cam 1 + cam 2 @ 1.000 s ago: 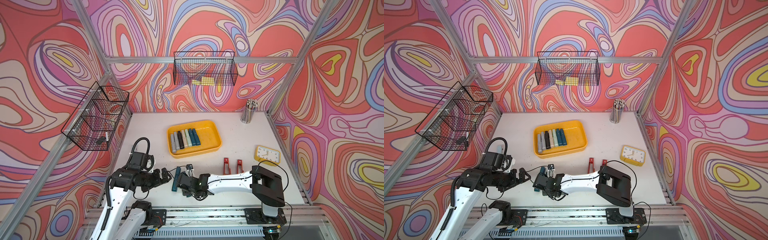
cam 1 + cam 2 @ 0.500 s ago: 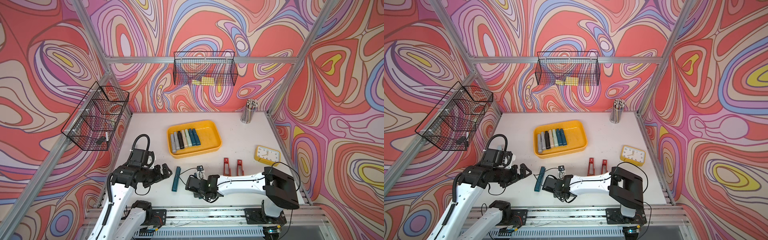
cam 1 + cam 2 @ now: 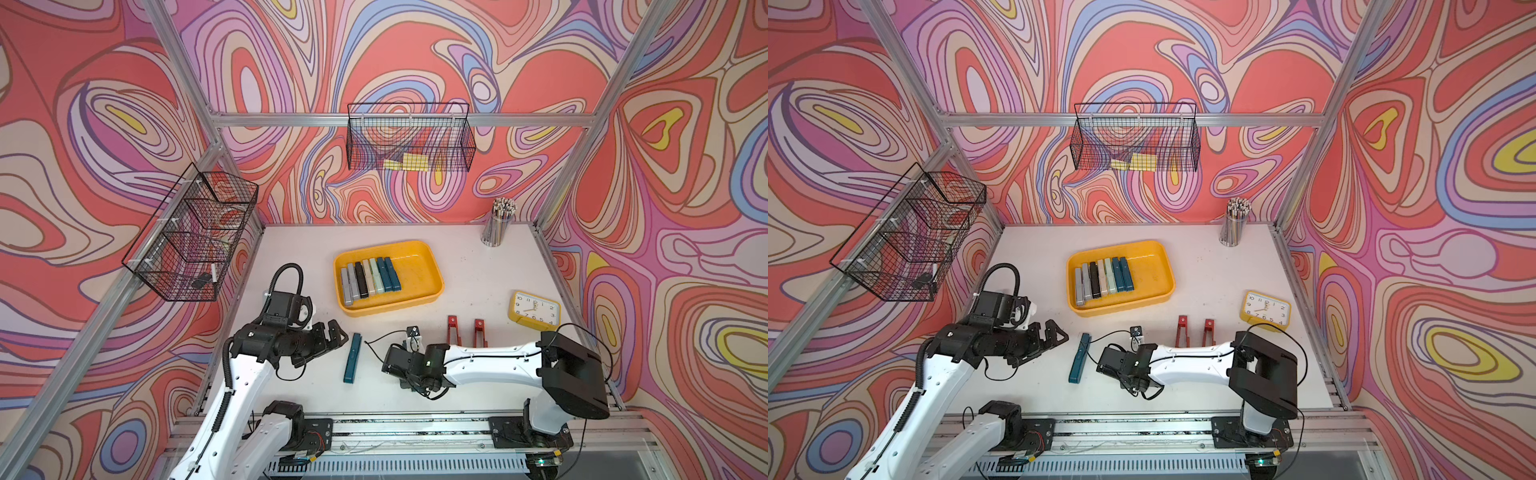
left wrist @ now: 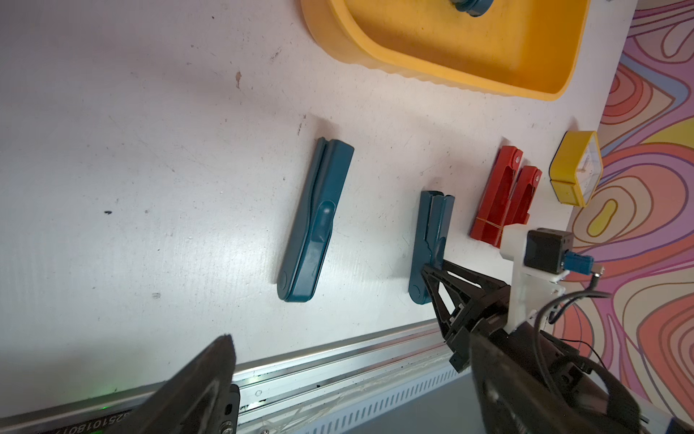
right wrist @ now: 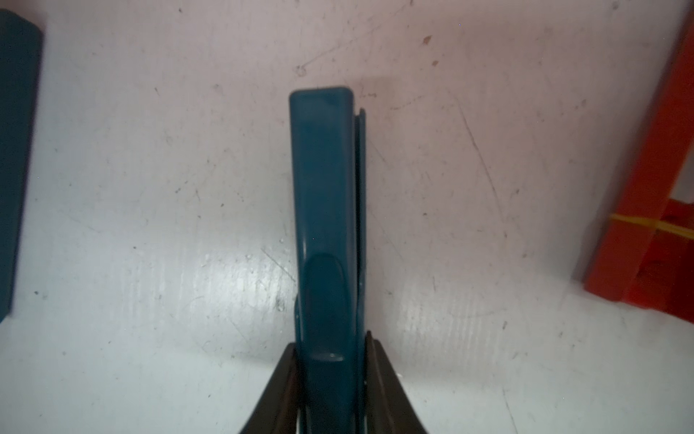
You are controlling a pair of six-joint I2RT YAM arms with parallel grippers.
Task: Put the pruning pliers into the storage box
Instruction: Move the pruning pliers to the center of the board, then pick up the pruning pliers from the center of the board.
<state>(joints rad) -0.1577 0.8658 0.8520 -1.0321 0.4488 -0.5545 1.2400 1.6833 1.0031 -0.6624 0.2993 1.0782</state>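
Observation:
The yellow storage box (image 3: pixel 424 286) (image 3: pixel 1158 286) sits mid-table with several pruning pliers (image 3: pixel 370 276) side by side in its left half. My right gripper (image 5: pixel 330 349) (image 4: pixel 432 272) is shut on one end of a teal pruning pliers (image 5: pixel 325 225) (image 4: pixel 432 229), low at the table; the arm hides these pliers in both top views. A second teal pliers (image 3: pixel 352 357) (image 3: pixel 1079 357) (image 4: pixel 315 225) lies loose between the grippers. Two red pliers (image 3: pixel 453 330) (image 4: pixel 495 199) lie right of them. My left gripper (image 3: pixel 336 334) (image 4: pixel 349 345) hangs open and empty beside the loose teal pliers.
A yellow alarm clock (image 3: pixel 534 309) stands at the right. A cup of pencils (image 3: pixel 496 224) is at the back right corner. Black wire baskets (image 3: pixel 409 143) (image 3: pixel 191 241) hang on the back and left walls. An aluminium rail (image 4: pixel 338 357) runs along the table's front edge.
My right arm has drawn back to the right with the teal pliers in its jaws, uncovering the loose teal pliers. My left gripper has shifted slightly toward the back.

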